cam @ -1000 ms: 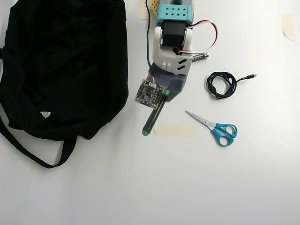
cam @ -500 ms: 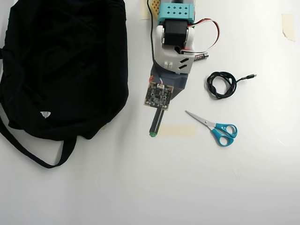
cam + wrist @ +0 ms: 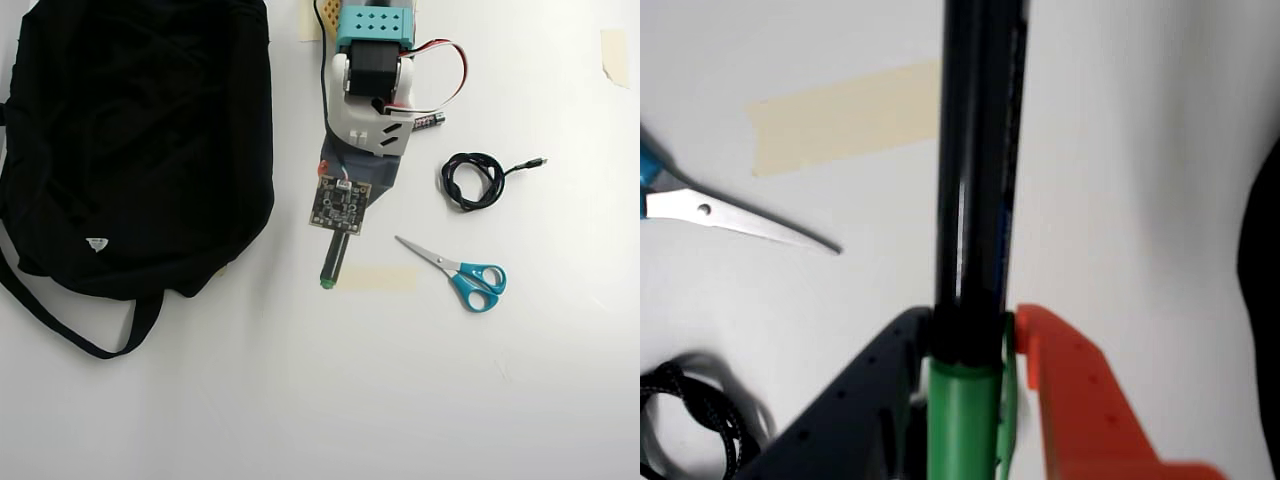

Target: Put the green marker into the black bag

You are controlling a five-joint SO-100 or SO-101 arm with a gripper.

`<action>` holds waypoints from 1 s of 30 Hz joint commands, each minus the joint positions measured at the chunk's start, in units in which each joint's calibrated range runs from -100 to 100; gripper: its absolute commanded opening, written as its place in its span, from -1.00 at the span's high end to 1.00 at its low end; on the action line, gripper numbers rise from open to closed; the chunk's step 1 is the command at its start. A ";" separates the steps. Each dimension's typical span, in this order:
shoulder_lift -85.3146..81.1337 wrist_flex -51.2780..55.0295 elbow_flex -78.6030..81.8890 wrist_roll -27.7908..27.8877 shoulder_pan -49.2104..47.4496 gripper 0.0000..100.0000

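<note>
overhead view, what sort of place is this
Probably a hobby or lab desk for robot trials: a plain white table with tape strips marking spots, the arm's bare circuit board, and test props like scissors and a backpack.

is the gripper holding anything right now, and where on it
Yes: the gripper is shut on the slim dark-barrelled green marker, clamped where the barrel meets the bright green cap, between the dark finger and the orange finger.

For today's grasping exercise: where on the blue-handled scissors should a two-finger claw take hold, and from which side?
Grip the scissors across the closed blades near the pivot, coming straight down from above. They lie flat on the table, so a side approach probably finds no edge; the blades are narrow, the looped handles wide.
</note>
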 commanded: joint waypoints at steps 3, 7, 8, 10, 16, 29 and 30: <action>-3.86 0.28 -1.72 -0.01 4.37 0.95; -4.94 0.20 -1.81 -0.16 9.16 0.95; -5.11 0.20 -1.90 -0.16 10.66 0.95; -5.27 0.20 -1.99 0.10 13.72 0.95; -5.27 -1.09 -2.08 0.31 22.47 0.95; -4.28 -4.28 -1.18 -0.11 42.67 0.96; -3.86 -4.28 -1.09 -0.11 44.99 0.96</action>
